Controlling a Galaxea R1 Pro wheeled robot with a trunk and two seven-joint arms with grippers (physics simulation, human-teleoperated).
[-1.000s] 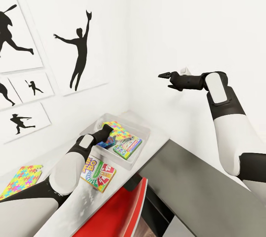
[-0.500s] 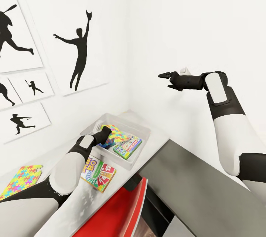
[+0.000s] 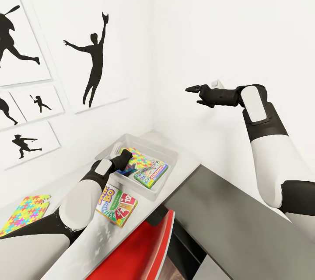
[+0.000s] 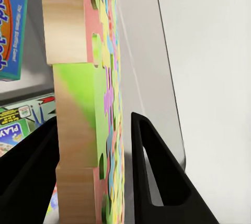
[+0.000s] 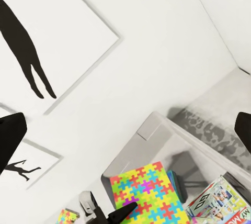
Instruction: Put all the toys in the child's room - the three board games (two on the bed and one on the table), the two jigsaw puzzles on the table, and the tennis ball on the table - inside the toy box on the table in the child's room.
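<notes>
While its own forearm hides most of the left end effector (image 3: 125,154), it clamps the multicoloured jigsaw puzzle board (image 4: 86,98) over the clear plastic toy box (image 3: 168,151), the raised right end effector (image 3: 197,95) spread apart.

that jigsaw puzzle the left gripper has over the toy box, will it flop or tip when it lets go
Probably stiff: the jigsaw puzzle shows a thick, wood-like edge standing straight between the left gripper fingers, with no sag. Held on edge over the toy box, it would likely topple flat once released. The thick board may weigh more than the cardboard board game already inside.
</notes>
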